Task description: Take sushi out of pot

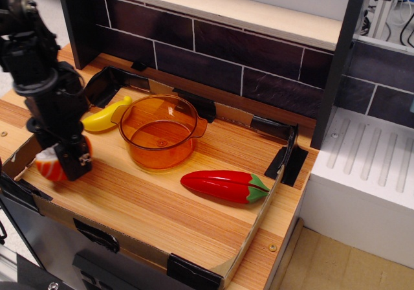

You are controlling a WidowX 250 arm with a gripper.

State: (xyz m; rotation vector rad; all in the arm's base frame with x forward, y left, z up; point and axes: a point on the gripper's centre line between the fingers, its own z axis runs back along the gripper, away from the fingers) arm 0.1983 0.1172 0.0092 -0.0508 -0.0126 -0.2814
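The sushi, a small orange-red wedge with a white top, sits between the black fingers of my gripper at the front left corner of the wooden tray. The gripper is shut on it and holds it just above the tray floor. The pot, round and transparent orange, stands empty in the tray's middle, to the right of the gripper and apart from it.
A yellow banana toy lies left of the pot, just behind the gripper. A red chili pepper with a green stem lies right of the pot. Cardboard walls edge the tray; a dark tiled wall rises behind.
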